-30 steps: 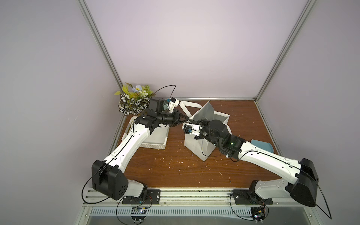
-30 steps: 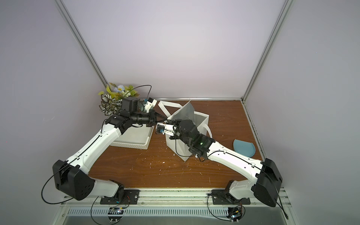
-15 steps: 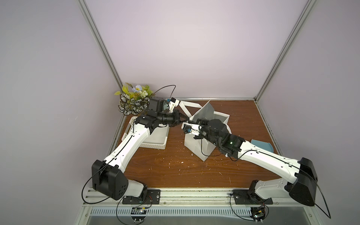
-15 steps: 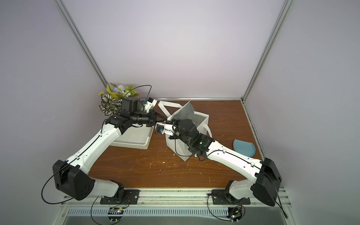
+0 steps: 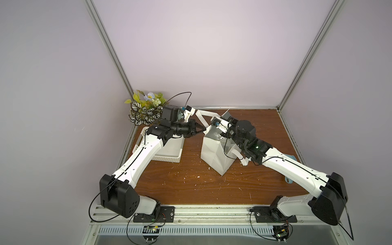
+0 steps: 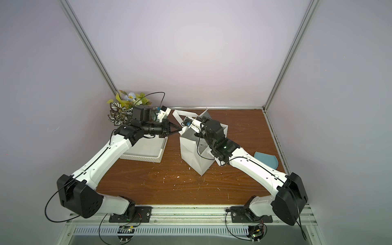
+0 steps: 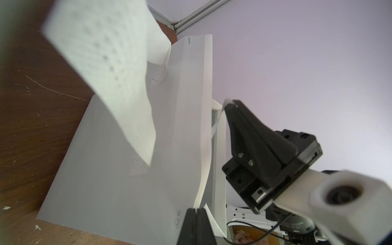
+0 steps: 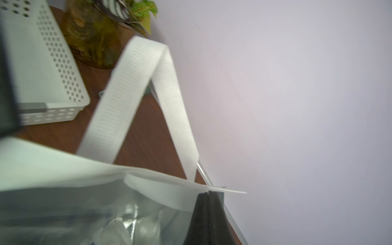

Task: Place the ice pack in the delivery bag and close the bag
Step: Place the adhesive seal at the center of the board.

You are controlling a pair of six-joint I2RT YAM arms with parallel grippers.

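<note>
Wooden table (image 5: 180, 191) is carrying the whole arrangement, its surface flecked with pale scraps. Left arm (image 5: 140, 157) and right arm (image 5: 292, 169) are reaching from the near rail toward the delivery bag (image 5: 213, 152). The bag is standing upright near the table's middle, its mouth gaping upward and its silver foil lining (image 8: 63, 203) showing. White perforated basket (image 5: 167, 158) is sitting near the bag on the robot's left, partly beneath the left arm. A leafy plant (image 5: 144, 110) is standing in the far left corner behind the basket. A blue object with a handle (image 6: 266, 159) is lying at the table's right edge, well apart from the bag. One white loop handle (image 8: 135, 99) is arching up from the bag's rim on the side toward the plant. Left gripper (image 7: 196, 211) is pinching the bag's rim at the corner nearest the basket, jaws pressed together on the fabric. Right gripper (image 8: 207, 194) is likewise clamping a white strap of the bag, jaws closed on its thin white edge. Ice pack (image 8: 115, 230) is lying inside the bag on the foil lining, appearing only as a blurred whitish pouch in the right wrist view
</note>
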